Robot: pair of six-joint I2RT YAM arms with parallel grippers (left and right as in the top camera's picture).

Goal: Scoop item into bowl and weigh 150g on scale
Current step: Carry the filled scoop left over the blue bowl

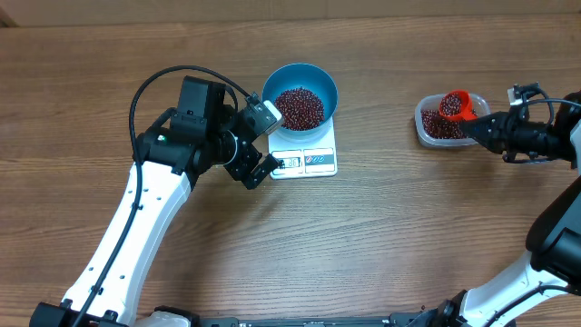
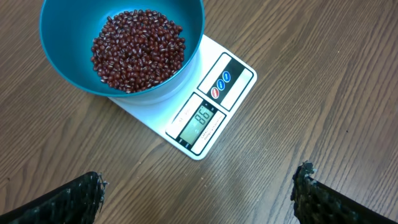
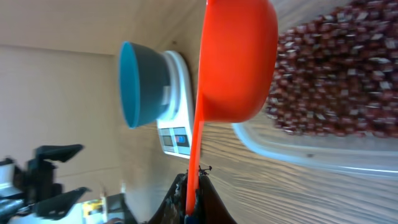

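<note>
The left gripper (image 1: 262, 143) hangs at the scale's (image 1: 313, 162) 9 o'clock, jaws spread wide and holding nothing. The blue bowl (image 1: 324, 75) sits on the scale's 12 o'clock end with a heap of beans (image 1: 300, 107) inside. Well apart at the bowl's 3 o'clock, the right gripper (image 1: 476, 128) pinches the handle of 1 orange scoop (image 1: 457, 103) above the clear tub (image 1: 422, 123) of more beans.

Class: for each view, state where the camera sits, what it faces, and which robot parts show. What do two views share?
Overhead: above the table, facing straight down; left arm and right arm show.
Left wrist: on the left arm, facing beans in the bowl on the scale; open left gripper frames them.
Right wrist: behind the right gripper, shut on the scoop above the tub.
Shared: both wrist views show bowl and scale.
</note>
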